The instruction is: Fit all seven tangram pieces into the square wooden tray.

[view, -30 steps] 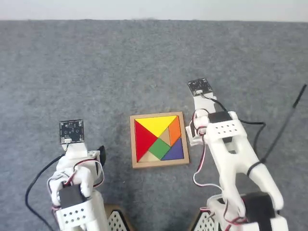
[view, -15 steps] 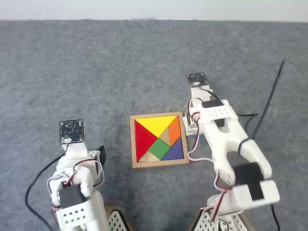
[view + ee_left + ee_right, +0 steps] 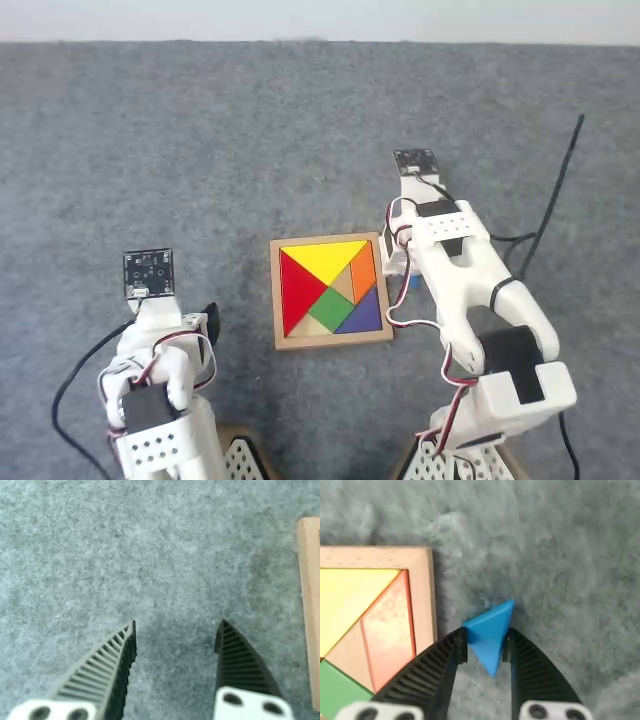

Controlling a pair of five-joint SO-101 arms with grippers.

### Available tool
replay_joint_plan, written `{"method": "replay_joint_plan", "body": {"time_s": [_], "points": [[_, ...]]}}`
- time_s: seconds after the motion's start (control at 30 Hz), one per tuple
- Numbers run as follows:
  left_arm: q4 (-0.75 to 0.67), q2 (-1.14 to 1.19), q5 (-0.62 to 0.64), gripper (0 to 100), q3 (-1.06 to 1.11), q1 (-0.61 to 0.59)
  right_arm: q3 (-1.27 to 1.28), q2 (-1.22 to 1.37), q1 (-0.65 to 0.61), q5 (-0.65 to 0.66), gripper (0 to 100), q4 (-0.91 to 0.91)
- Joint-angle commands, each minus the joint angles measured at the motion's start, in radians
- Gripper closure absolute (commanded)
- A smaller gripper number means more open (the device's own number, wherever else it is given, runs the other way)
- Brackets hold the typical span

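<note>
Currently the right gripper [image 3: 485, 646] clamps the blue triangle [image 3: 490, 630] mid-table, just beside the tray's [image 3: 422, 587] right rim. Next move, likely: lift it, then align it over the tray's remaining space. The left gripper [image 3: 175, 640] stands open.

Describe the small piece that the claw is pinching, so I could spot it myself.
Find the square wooden tray on the grey mat. Just past its rim beside the orange piece, the right gripper pinches a light blue triangle. The other coloured pieces lie inside the tray; this one is outside.
</note>
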Motion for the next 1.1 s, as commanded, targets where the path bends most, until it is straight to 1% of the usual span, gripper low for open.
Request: {"method": "replay_joint_plan", "body": {"time_s": [0.0,0.13,0.27,0.33,0.47,0.63,0.7,0.83,0.93,1.07], "points": [[0.005,-0.015,0.009,76,-0.008,-0.006,-0.037,0.002,0.005,-0.014,86.4,0.039],[0.005,-0.015,0.009,76,-0.008,-0.006,-0.040,0.028,0.005,-0.012,84.7,0.059],[0.005,-0.015,0.009,76,-0.008,-0.006,-0.044,0.050,0.005,-0.012,73.5,0.062],[0.005,-0.015,0.009,76,-0.008,-0.006,-0.044,0.050,0.004,-0.011,71.0,0.062],[0.005,-0.015,0.009,76,-0.008,-0.006,-0.044,0.050,0.004,-0.011,75.5,0.062],[0.005,-0.015,0.009,76,-0.008,-0.006,-0.044,0.050,0.013,-0.012,92.3,0.054],[0.005,-0.015,0.009,76,-0.008,-0.006,-0.046,0.050,0.013,-0.012,96.9,0.051],[0.005,-0.015,0.009,76,-0.008,-0.006,-0.061,0.051,0.015,-0.009,98.2,0.061],[0.005,-0.015,0.009,76,-0.008,-0.006,-0.060,0.048,0.013,0.029,98.3,0.065],[0.005,-0.015,0.009,76,-0.008,-0.006,-0.084,-0.031,0.013,0.052,98.3,0.148]]}}
